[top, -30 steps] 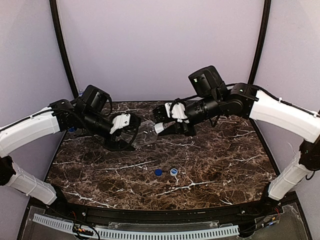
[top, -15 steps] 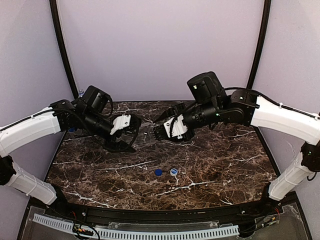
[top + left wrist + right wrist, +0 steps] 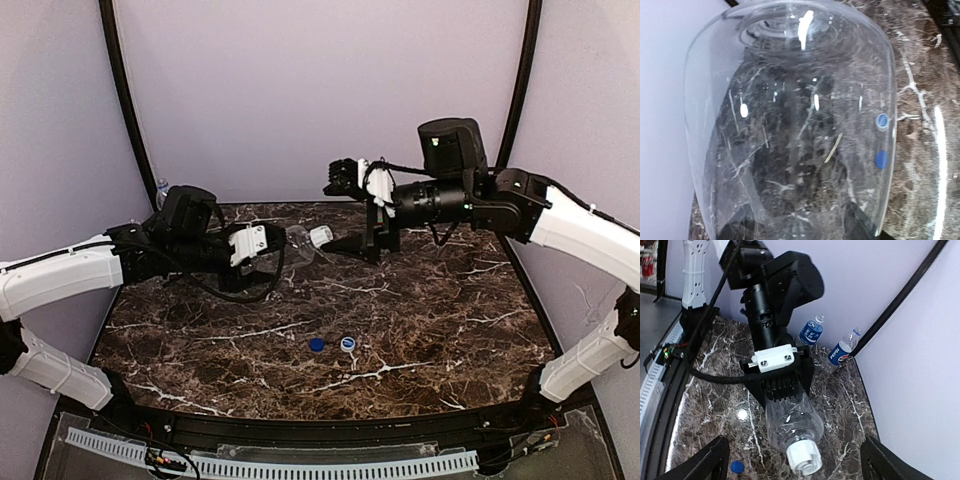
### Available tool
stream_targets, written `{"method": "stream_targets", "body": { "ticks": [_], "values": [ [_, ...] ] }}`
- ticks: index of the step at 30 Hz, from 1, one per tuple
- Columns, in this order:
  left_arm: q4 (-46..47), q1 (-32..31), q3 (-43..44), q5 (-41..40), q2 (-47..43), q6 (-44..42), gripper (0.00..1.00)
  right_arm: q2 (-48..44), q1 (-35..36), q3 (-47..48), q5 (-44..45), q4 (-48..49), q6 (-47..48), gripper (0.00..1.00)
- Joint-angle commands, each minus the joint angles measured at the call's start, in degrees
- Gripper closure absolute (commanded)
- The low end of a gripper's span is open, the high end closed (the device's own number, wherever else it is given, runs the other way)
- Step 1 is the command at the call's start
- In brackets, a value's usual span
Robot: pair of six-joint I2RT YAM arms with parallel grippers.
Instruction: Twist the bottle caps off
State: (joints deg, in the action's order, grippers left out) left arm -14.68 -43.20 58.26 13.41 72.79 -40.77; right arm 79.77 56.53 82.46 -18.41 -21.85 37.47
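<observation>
1. The plain clear bottle (image 3: 298, 241), unlabelled, lies tilted in the left gripper (image 3: 268, 258), which is clamped round its body.
2. Its white cap (image 3: 320, 236) is screwed on, beyond that gripper's fingertips.
3. The right gripper (image 3: 346, 210) is spread wide, with the cap just ahead of its fingertips, untouched.

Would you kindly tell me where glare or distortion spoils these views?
Left wrist view: the clear plain plastic bottle fills the frame, streaked with white glints, warping the dark marble table behind it. Right wrist view: sharp, one bright spot on the table. Top external view: evenly lit.
</observation>
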Motion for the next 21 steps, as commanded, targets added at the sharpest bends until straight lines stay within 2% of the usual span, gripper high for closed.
{"method": "stream_targets", "body": {
  "ticks": [1, 3, 7, 12, 17, 20, 21],
  "values": [
    [18.52, -0.14, -4.04, -18.25, -2.12, -1.57, 0.59, 1.75, -5.47, 3.4, -8.29, 0.64, -25.78, 0.11],
    [22.99, -0.13, -5.43, -21.81, -2.28, -4.17, 0.59, 4.66, -7.83, 5.64, -6.22, 0.07, -39.87, 0.15],
    [26.96, -0.13, -7.79, -23.1, -2.56, -8.76, 0.59, 11.04, -11.9, 11.6, -7.26, -3.54, -58.62, 0.27],
    [27.5, -0.19, -9.21, -23.2, -2.55, -10.27, 0.59, 13.59, -11.97, 12.97, -9.78, -1.25, -63.67, 0.24],
    [27.14, -0.16, -8.82, -22.5, -2.39, -10.77, 0.59, 16.43, -11.57, 14.31, -15.15, -0.06, -64.69, 0.17],
    [26.86, -0.15, -8.63, -22.19, -2.27, -10.81, 0.59, 17.87, -11.39, 14.77, -15.59, -1.28, -64.16, 0.23],
    [26.75, -0.16, -8.57, -22.02, -2.19, -10.81, 0.59, 18.22, -11.44, 14.64, -15.39, -1.47, -64.12, 0.28]
  ]
}}
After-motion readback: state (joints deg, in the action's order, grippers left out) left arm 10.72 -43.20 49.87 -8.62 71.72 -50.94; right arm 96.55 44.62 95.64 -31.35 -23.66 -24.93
